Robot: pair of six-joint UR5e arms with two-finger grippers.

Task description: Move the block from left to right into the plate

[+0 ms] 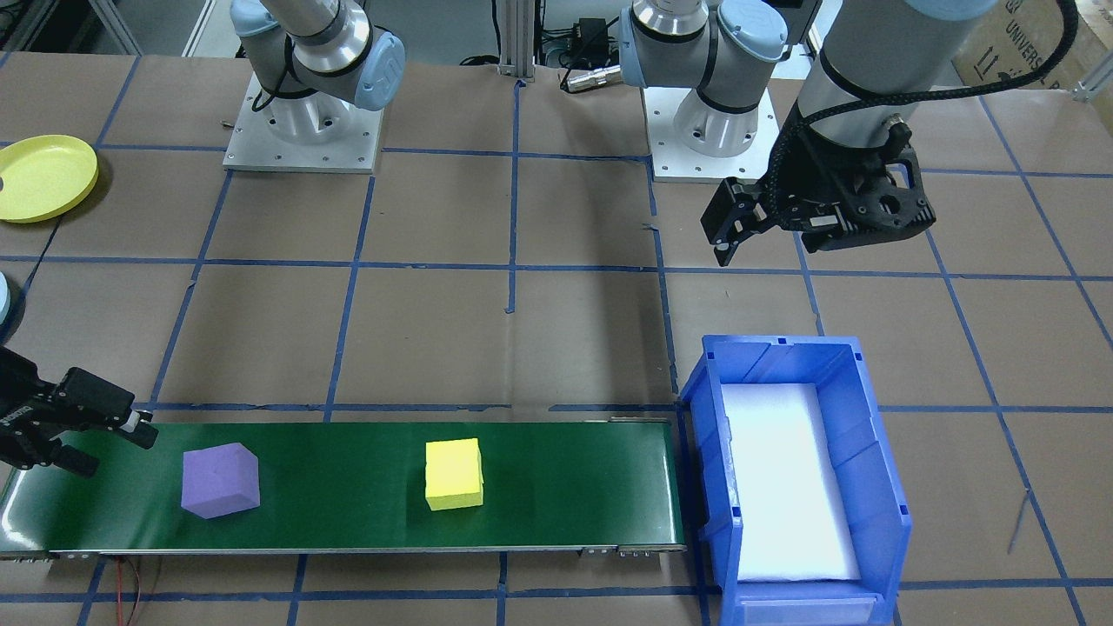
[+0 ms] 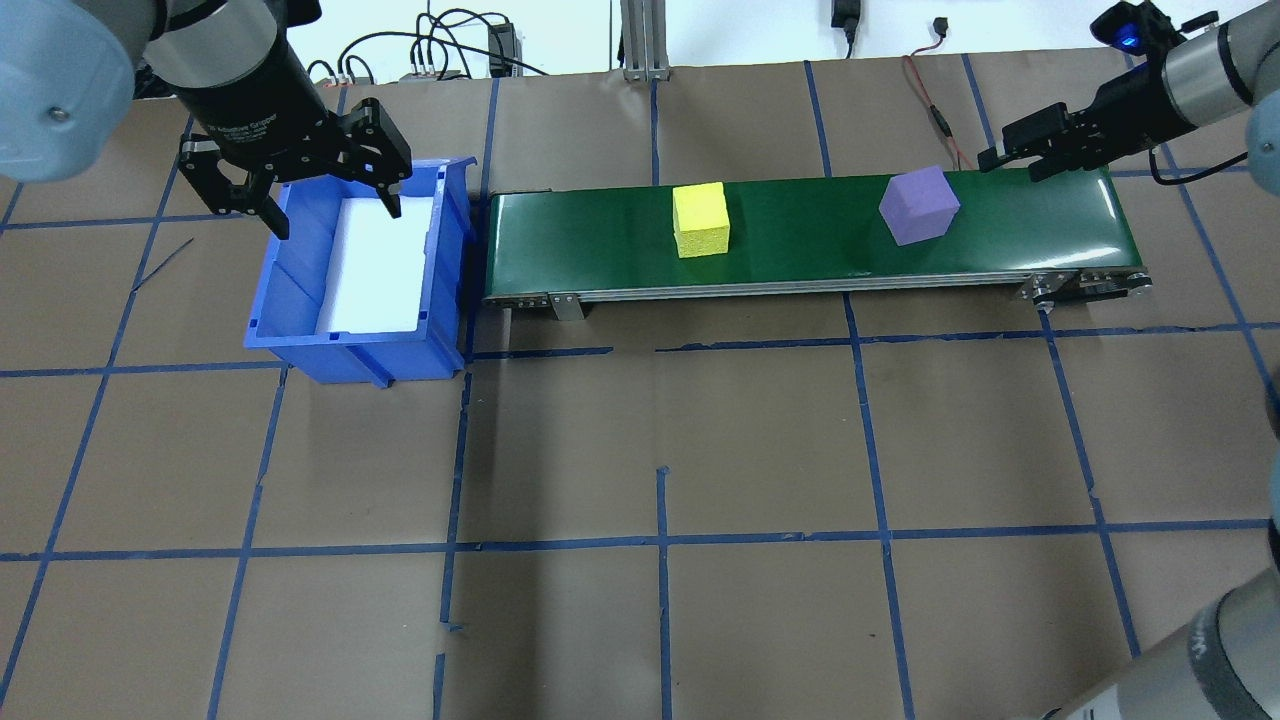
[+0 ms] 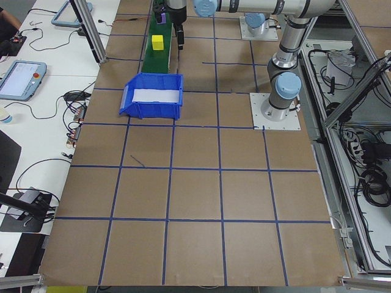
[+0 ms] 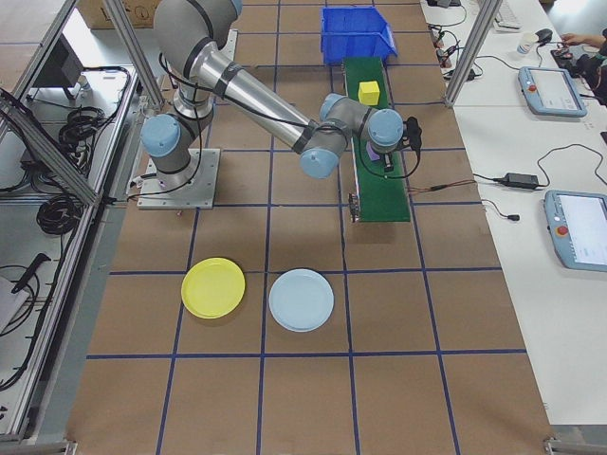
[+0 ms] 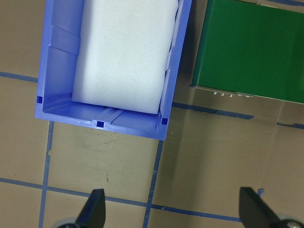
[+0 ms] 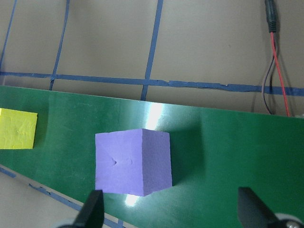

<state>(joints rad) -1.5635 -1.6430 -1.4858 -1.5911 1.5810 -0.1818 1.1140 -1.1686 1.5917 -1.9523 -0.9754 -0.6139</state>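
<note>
Right tool [image 2: 1010, 160] hung with its fingers apart and empty at the end of the green conveyor belt [image 2: 800, 240], just beside the purple block [image 2: 918, 205] and not touching it; in the right wrist view both fingertips [image 6: 92, 209] showed at the bottom edge, the purple cube lying ahead of them on the belt. Left tool [image 2: 300, 190] was likewise spread open and held nothing, poised above the rim of the blue bin [image 2: 300, 330] at the belt's opposite end. That bin held only a white foam slab [image 2: 375, 265] covering its floor. Between the two blocks the belt was bare, and the yellow block [image 2: 700, 220] sat near the belt's middle, well apart from the purple one. Both blocks were plain foam cubes; the purple one sat turned at an angle to the belt's edges. On the brown tabletop [image 2: 760, 450], crossed by blue tape lines, wide bare room lay on the robot's side of the belt. The yellow plate [image 4: 213, 287], round and shallow with a raised rim, lay on the tabletop well apart from the belt, just beside a pale blue plate [image 4: 302, 300]; both plates carried nothing.
</note>
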